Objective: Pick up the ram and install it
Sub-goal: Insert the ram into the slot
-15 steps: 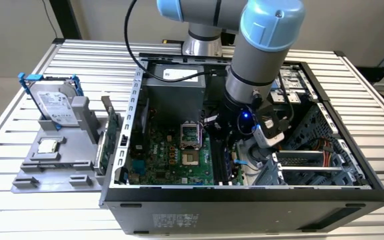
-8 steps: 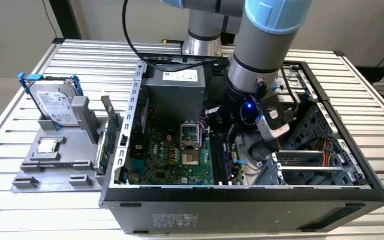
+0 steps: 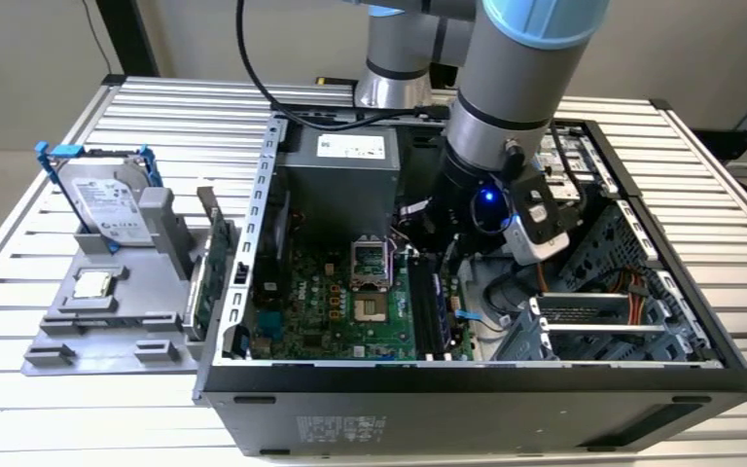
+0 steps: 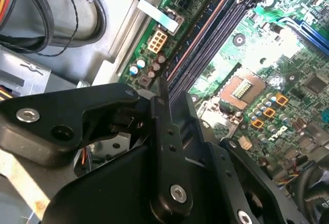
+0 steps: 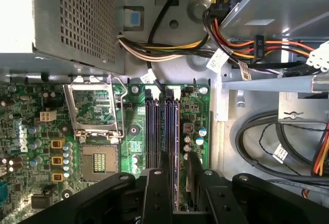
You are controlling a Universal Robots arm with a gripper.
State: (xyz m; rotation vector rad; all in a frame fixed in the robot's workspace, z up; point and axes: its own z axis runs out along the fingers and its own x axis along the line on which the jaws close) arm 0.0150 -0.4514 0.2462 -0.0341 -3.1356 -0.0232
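My gripper (image 3: 449,270) reaches down inside the open computer case, right over the long black memory slots (image 3: 426,316) of the green motherboard (image 3: 328,302). In both wrist views the gripper (image 5: 177,158) (image 4: 175,89) straddles one of these slots (image 5: 162,126). A thin pinkish edge, which looks like the ram (image 4: 198,34) seen edge-on, runs along that slot and ends at the gripper's tip. In the first wrist view the same line shows as a bluish strip, the ram (image 5: 172,126), between white latches. How far it sits in the slot is hidden.
The open CPU socket (image 5: 95,131) lies beside the slots. The power supply (image 3: 341,165), cable bundles (image 5: 226,34) and a drive cage (image 3: 607,326) crowd the case. On the exterior view's left, a grey fixture (image 3: 101,321) holds a hard drive (image 3: 108,199), a chip and a narrow green board (image 3: 213,263) on edge.
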